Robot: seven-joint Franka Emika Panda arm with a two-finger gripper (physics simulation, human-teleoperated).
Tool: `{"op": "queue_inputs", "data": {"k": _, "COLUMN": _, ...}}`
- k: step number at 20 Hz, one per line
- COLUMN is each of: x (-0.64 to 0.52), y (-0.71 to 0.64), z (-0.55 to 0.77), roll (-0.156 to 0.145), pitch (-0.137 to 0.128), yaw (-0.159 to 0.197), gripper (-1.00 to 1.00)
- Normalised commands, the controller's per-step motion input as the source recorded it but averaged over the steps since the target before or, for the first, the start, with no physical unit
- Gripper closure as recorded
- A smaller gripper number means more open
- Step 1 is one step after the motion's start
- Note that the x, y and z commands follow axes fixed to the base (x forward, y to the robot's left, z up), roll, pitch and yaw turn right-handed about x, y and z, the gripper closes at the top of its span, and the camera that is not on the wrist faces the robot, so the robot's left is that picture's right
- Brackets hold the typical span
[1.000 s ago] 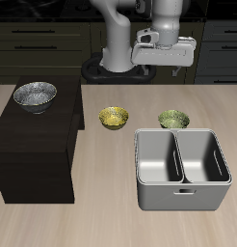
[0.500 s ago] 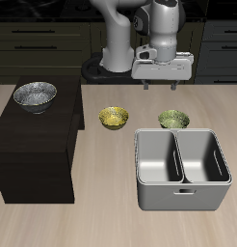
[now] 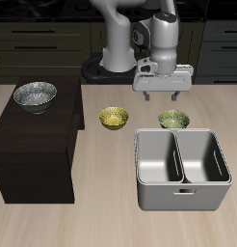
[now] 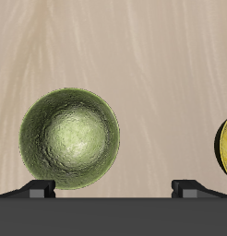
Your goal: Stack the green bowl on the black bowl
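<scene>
My gripper point(image 3: 162, 97) hangs with its jaws spread wide and holding nothing, almost straight above the green bowl point(image 3: 173, 119), which sits on the counter point(image 3: 101, 217) just behind the grey two-compartment bin point(image 3: 183, 170); in my wrist view the green bowl point(image 4: 69, 138) lies a little off the midline between my two fingertips, nearer one of them, so I judge a small sideways shift is needed before one jaw can close on its rim. The black bowl point(image 3: 35, 95) waits well apart on the raised dark cabinet point(image 3: 34, 145), with the yellow-gold bowl point(image 3: 115, 118) between the two. Against a second ago, I have come down and forward towards the green bowl, while the bowls have not moved.
</scene>
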Motion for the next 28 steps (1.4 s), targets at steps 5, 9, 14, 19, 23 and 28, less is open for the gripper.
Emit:
{"op": "queue_inputs", "data": {"k": 5, "x": -0.08, "y": 0.01, "z": -0.18, "roll": 0.02, "pitch": -0.028, "yaw": -0.004, "gripper": -1.0}}
{"op": "queue_inputs", "data": {"k": 9, "x": -0.04, "y": 0.03, "z": -0.14, "roll": 0.012, "pitch": -0.039, "yaw": -0.008, "gripper": -1.0}}
{"op": "queue_inputs", "data": {"k": 14, "x": 0.05, "y": -0.02, "z": -0.03, "roll": -0.009, "pitch": -0.106, "yaw": 0.002, "gripper": -1.0}}
{"op": "queue_inputs", "data": {"k": 19, "x": 0.11, "y": -0.03, "z": -0.05, "roll": -0.02, "pitch": -0.081, "yaw": -0.013, "gripper": -1.0}}
{"op": "queue_inputs", "data": {"k": 23, "x": 0.12, "y": 0.05, "z": -0.2, "roll": 0.001, "pitch": 0.021, "yaw": 0.0, "gripper": -1.0}}
{"op": "queue_inputs", "data": {"k": 28, "x": 0.01, "y": 0.07, "z": -0.24, "roll": 0.016, "pitch": 0.042, "yaw": 0.001, "gripper": -1.0}}
